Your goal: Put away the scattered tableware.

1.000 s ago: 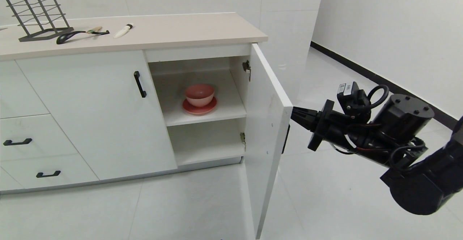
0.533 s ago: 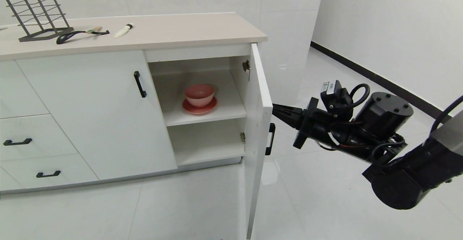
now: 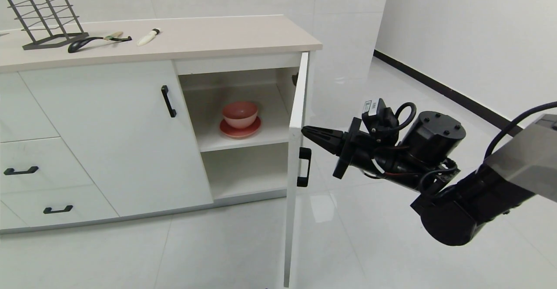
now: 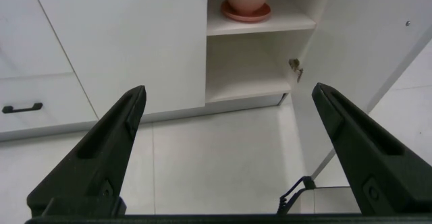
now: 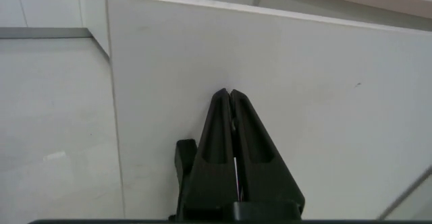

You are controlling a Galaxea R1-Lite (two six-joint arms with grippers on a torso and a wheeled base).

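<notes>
Bowl (image 3: 239, 113) sits on plate (image 3: 244, 133).

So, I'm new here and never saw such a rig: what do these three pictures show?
It is a wheeled robot with two arms. The wide picture comes from a camera on its head, the others from its wrists. The right hand, shut and empty, is at the outer face of the open cupboard door, above its black handle. The left hand is open and empty. Inside, a pink bowl sits on a pink plate on the upper shelf. A wire rack and a black spoon lie on the counter.
</notes>
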